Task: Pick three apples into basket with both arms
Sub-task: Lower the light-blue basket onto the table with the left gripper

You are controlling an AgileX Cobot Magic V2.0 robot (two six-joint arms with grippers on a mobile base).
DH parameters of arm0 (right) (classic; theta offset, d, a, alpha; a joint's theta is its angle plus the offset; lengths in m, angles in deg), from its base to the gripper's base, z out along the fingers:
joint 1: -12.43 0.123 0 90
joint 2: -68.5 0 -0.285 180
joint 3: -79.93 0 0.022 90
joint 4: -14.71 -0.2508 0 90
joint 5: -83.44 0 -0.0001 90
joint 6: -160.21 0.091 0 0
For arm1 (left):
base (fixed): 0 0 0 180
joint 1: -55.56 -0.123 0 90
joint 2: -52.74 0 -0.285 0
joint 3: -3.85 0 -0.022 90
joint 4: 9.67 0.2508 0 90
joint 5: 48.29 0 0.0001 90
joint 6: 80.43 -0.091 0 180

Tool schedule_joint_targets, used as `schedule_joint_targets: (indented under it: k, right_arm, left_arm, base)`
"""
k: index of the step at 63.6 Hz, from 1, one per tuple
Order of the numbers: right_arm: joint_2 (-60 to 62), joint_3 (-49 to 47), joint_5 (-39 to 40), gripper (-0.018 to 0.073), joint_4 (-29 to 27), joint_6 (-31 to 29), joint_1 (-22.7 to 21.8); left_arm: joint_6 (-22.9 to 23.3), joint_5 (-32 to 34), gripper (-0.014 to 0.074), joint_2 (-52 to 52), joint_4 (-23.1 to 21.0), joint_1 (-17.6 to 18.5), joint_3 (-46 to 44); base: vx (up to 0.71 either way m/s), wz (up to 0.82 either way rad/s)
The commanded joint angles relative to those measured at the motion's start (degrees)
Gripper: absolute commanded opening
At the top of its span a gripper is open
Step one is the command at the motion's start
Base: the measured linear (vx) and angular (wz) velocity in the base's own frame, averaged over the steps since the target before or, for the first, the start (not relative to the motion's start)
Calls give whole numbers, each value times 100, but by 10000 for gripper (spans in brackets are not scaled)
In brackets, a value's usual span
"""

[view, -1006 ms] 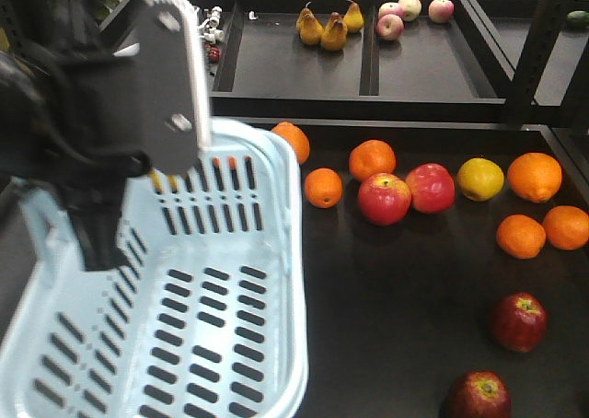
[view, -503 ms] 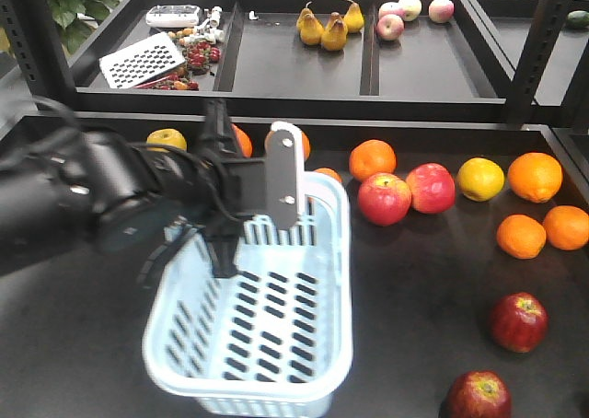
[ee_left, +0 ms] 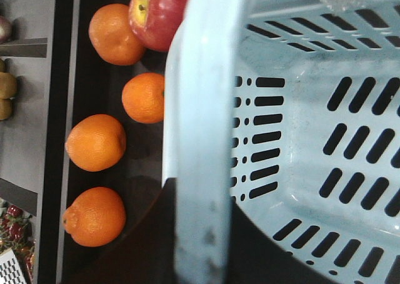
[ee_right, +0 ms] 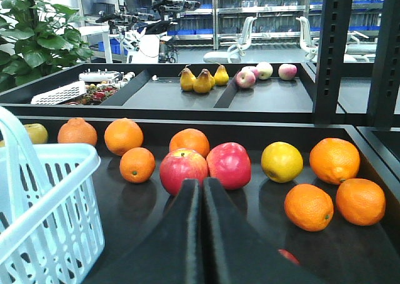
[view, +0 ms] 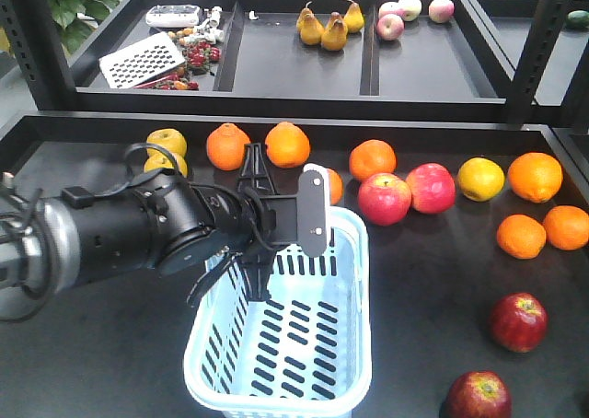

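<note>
Pale blue slotted basket [view: 304, 363], near centre, held by left arm [view: 120, 238]; two dark red apples [view: 518, 321] lie near right.

- The pale blue slotted plastic basket [view: 359, 298] is open at the top with a bare floor. The black left arm [view: 120, 238] reaches over its far-left rim, so the way in is from the right and near sides.
- Bare dark tabletop [view: 423, 280] runs between the basket's right wall and the two glossy dark red apples [view: 518, 321] — open passage.
- Farther back, two touching pink-red apples [view: 384, 199], a round yellow fruit [view: 480, 179] and round oranges [view: 534, 176] form a close row.
- A black upright frame post [view: 543, 40] stands over the far right corner.
</note>
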Motion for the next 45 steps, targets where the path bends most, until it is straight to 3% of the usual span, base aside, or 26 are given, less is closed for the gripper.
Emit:
schedule_joint_targets:
  k: [1,11,45]
  right_arm:
    - [-55,56,441,-8,14,-39,-26]
    - [-55,56,441,-8,14,-39,-26]
    - [-55,56,441,-8,14,-39,-26]
  left_arm:
    - [165,407,-5,-174,27,7,-279]
    - [306,71,1,34,22,7,-652]
    - [278,-32,51,299,21,7,-749]
  base:
    - [0,0]
    - [0,0]
    - [0,0]
